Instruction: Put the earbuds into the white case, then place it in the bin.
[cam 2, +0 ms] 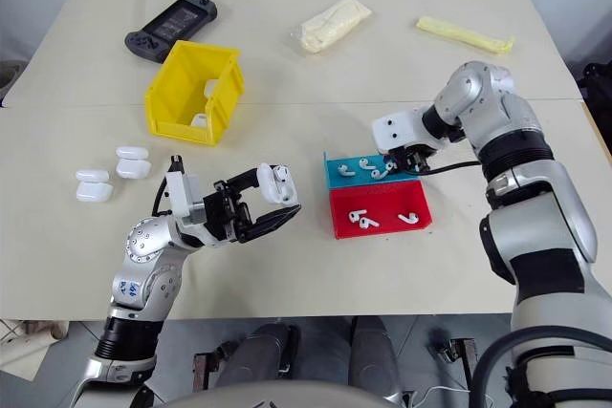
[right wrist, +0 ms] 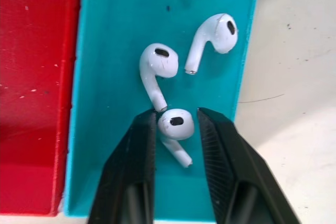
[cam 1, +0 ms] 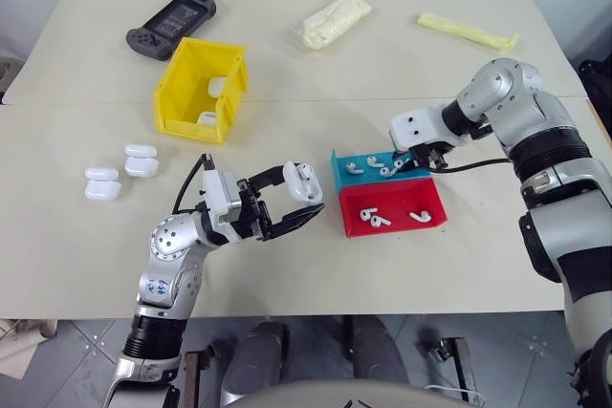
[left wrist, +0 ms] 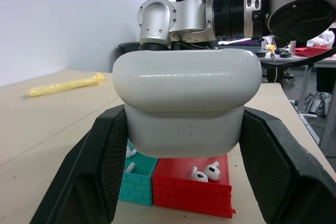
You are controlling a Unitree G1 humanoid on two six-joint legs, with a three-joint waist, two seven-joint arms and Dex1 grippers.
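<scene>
Left gripper [cam 1: 290,202]: clamped on the white case [cam 1: 303,182], above the surface [cam 1: 382,74].
Right gripper [right wrist: 177,124]: fingers either side of an earbud [right wrist: 175,129] in the teal tray [right wrist: 105,77]; grip unclear.

Beige table [cam 1: 402,93], seam across its middle. Landmark: yellow bin [cam 1: 201,90], resting on the table. Behind the bin, toward the far left corner: dark handheld game controller [cam 1: 171,23]. Behind and right of it: pale wrapped packet [cam 1: 331,21], then a long yellow packet [cam 1: 467,32] farther right. Left of and nearer than the bin: two white cases [cam 1: 120,172], grouped. Right and nearer: teal tray [cam 1: 341,174] touching red tray [cam 1: 394,208].
</scene>
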